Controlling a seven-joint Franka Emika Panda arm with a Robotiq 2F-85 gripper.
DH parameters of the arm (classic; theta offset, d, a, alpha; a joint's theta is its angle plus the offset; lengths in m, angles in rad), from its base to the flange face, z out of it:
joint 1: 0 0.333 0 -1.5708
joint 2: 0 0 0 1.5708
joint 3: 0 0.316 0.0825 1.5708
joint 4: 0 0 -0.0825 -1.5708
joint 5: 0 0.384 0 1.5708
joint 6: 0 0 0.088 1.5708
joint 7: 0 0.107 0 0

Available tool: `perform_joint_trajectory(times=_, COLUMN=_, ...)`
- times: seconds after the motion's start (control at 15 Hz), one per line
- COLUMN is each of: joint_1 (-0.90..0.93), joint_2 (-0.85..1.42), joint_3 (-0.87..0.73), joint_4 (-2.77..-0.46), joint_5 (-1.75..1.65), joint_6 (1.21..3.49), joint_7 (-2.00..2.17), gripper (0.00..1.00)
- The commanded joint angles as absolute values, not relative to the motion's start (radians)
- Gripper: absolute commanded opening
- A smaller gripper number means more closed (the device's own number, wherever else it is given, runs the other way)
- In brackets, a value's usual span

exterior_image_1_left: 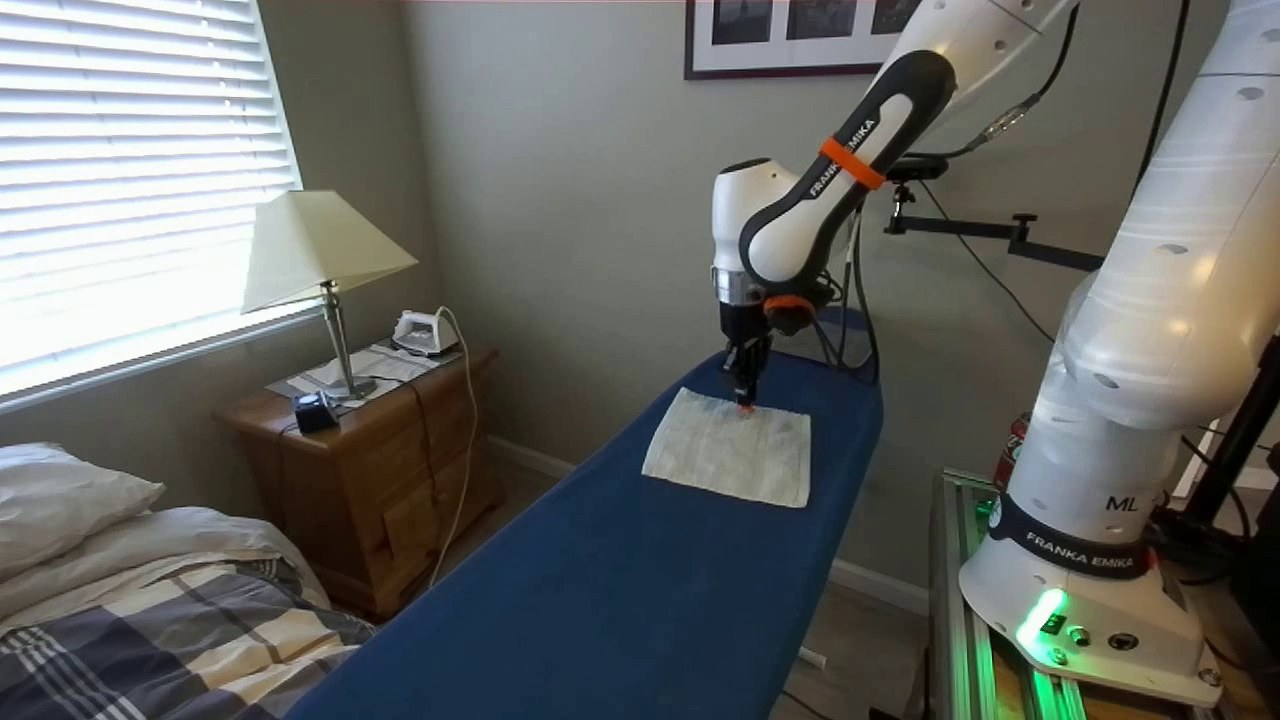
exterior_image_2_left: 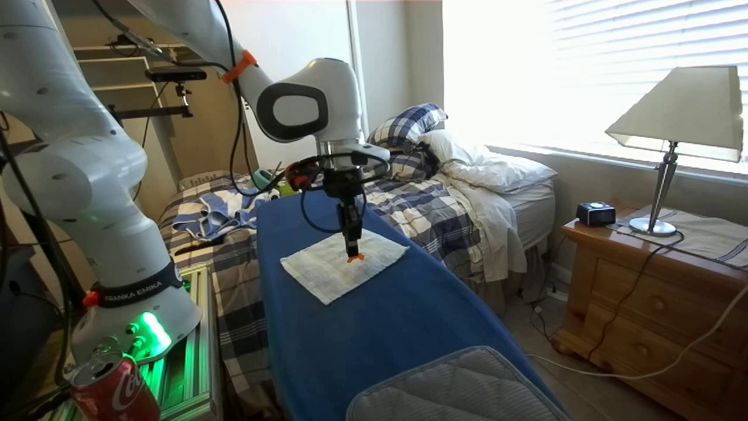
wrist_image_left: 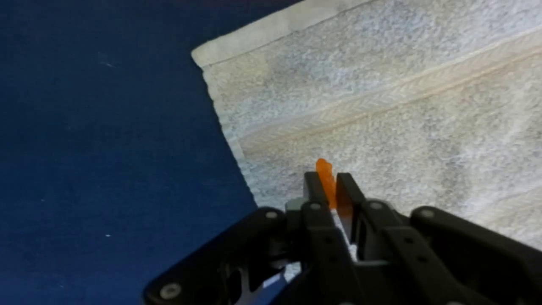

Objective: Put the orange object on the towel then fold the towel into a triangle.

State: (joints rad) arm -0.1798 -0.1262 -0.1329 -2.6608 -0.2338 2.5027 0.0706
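Note:
A cream towel [exterior_image_1_left: 725,460] lies flat and spread out on the blue ironing board [exterior_image_1_left: 620,600]; it also shows in an exterior view [exterior_image_2_left: 327,275] and in the wrist view [wrist_image_left: 402,140]. My gripper [exterior_image_1_left: 743,398] points straight down over the towel, its fingertips low at the cloth. In the wrist view the gripper [wrist_image_left: 328,176] has its fingers close together on a small orange object [wrist_image_left: 325,168], whose end sticks out past the tips. The orange object also shows under the fingertips in an exterior view [exterior_image_2_left: 356,258]. The rest of it is hidden between the fingers.
A grey quilted pad [exterior_image_2_left: 456,392] lies on the board's wide end. A bed [exterior_image_2_left: 421,228] stands beside the board. A wooden nightstand [exterior_image_1_left: 370,480] bears a lamp [exterior_image_1_left: 325,250] and an iron [exterior_image_1_left: 425,332]. A red can [exterior_image_2_left: 114,389] stands near the robot base.

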Motion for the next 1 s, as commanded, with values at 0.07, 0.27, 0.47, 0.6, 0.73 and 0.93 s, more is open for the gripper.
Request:
perform_joint_trajectory(times=0.07, joint_1=-0.127, joint_2=-0.128, joint_3=-0.102, joint_4=-2.649, joint_5=-0.19, joint_6=2.474, joint_7=0.017, gripper=0.14)
perform_joint_trajectory(times=0.27, joint_1=-0.104, joint_2=-0.126, joint_3=-0.089, joint_4=-2.654, joint_5=-0.178, joint_6=2.467, joint_7=-0.001, gripper=0.14)
perform_joint_trajectory(times=0.47, joint_1=-0.091, joint_2=-0.129, joint_3=-0.084, joint_4=-2.657, joint_5=-0.171, joint_6=2.454, joint_7=-0.018, gripper=0.2)
perform_joint_trajectory(times=0.6, joint_1=-0.087, joint_2=-0.133, joint_3=-0.082, joint_4=-2.659, joint_5=-0.168, joint_6=2.445, joint_7=-0.028, gripper=0.32)
perform_joint_trajectory(times=0.73, joint_1=-0.084, joint_2=-0.136, joint_3=-0.08, joint_4=-2.661, joint_5=-0.165, joint_6=2.437, joint_7=-0.036, gripper=0.44)
perform_joint_trajectory(times=0.93, joint_1=-0.088, joint_2=-0.147, joint_3=-0.085, joint_4=-2.664, joint_5=-0.167, joint_6=2.436, joint_7=-0.042, gripper=0.64)
